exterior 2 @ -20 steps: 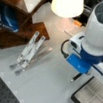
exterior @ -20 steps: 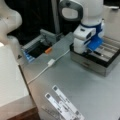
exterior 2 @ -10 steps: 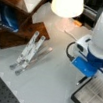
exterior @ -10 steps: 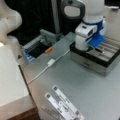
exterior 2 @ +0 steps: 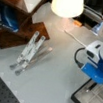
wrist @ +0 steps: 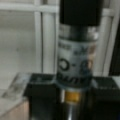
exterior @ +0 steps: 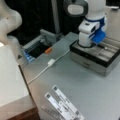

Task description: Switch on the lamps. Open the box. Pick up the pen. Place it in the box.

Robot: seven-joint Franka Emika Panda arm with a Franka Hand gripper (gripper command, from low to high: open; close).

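The box (exterior: 93, 62) stands open in a front view's right, its pale grey compartmented lining (exterior: 107, 51) showing. My gripper (exterior: 98, 44) hangs low over that lining, shut on the pen (wrist: 75, 62). The wrist view has the pen upright between the black fingers (wrist: 40, 96), with the lining's ridges behind it. The pen's dark end (exterior 2: 91, 86) pokes out under the blue gripper (exterior 2: 94, 82) above the box's corner (exterior 2: 80, 100). The lamp (exterior 2: 66, 3) glows brightly at a front view's top.
A grey tray with a blue edge (exterior: 31, 53) and an orange item (exterior: 48, 50) sit at the back left. A white cable (exterior: 51, 62) crosses the table. White strips with black squares (exterior: 63, 102) lie near the front. A wooden stand (exterior 2: 19, 24) holds a blue book (exterior 2: 28, 50).
The gripper has carried the pen to the right in both front views, from beside the box's edge to over its open compartments.
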